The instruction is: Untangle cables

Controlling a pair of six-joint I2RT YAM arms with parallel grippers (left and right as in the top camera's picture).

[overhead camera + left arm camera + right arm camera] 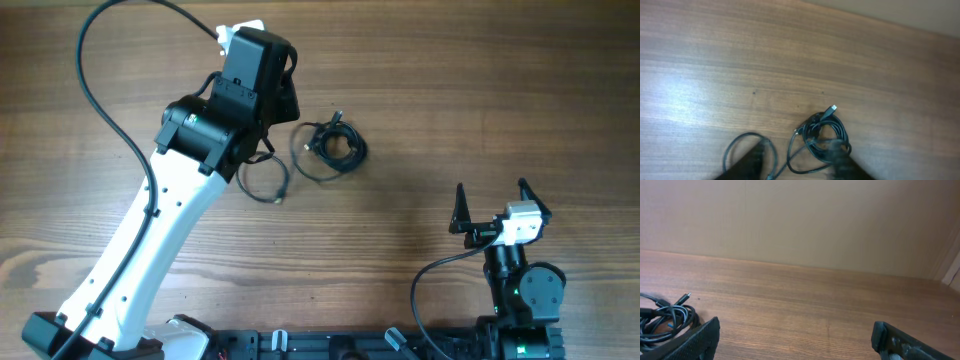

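Thin black cables lie mid-table: a tangled coil (330,145) with a plug end pointing up, and a looser single loop (265,182) to its left, joined to the coil by a strand. In the left wrist view the coil (825,132) and the loop (735,147) lie just ahead of my left gripper (796,165). It is open, high over the table, with the joining strand on the wood below showing between its fingers. From overhead its wrist housing (255,70) hides those fingers. My right gripper (490,205) stands wide open and empty at the right, far from the cables (665,320).
The left arm's thick black wire (100,90) arcs over the table's left side. The right arm's base (520,290) and its wire sit at the front right. A plain wall rises behind the table's far edge (815,267).
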